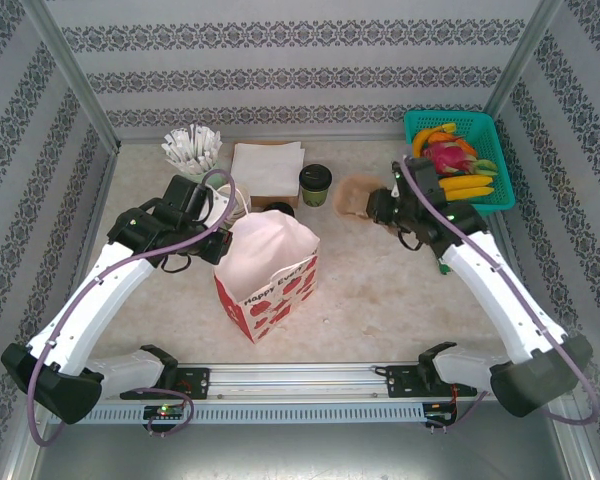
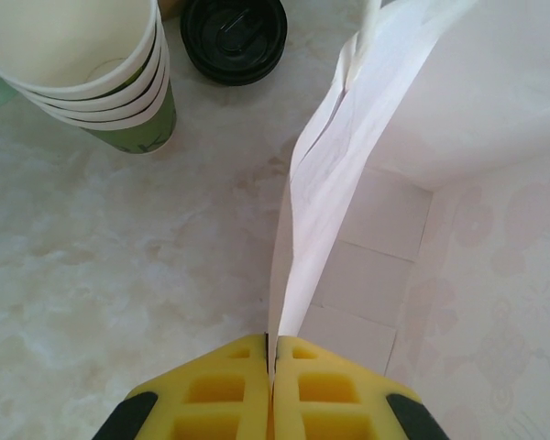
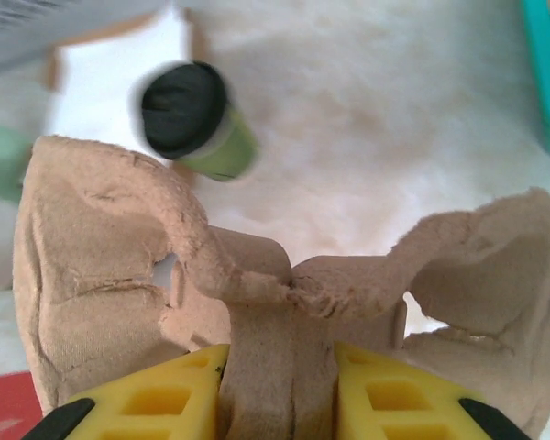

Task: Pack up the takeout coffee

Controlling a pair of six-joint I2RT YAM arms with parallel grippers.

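Sticks in a pale cup stand at ten o'clock. Left gripper is clenched on the rim of the heart-printed paper bag at table centre, propping its mouth open. Takeout coffee stands upright at twelve o'clock, just beyond the bag. Right gripper grasps the centre rib of a brown pulp cup carrier at one o'clock, near the coffee. Likely trouble: the soft pulp tears under the squeeze, the carrier swings into the cup and tips it, or a tug rips the thin bag rim.
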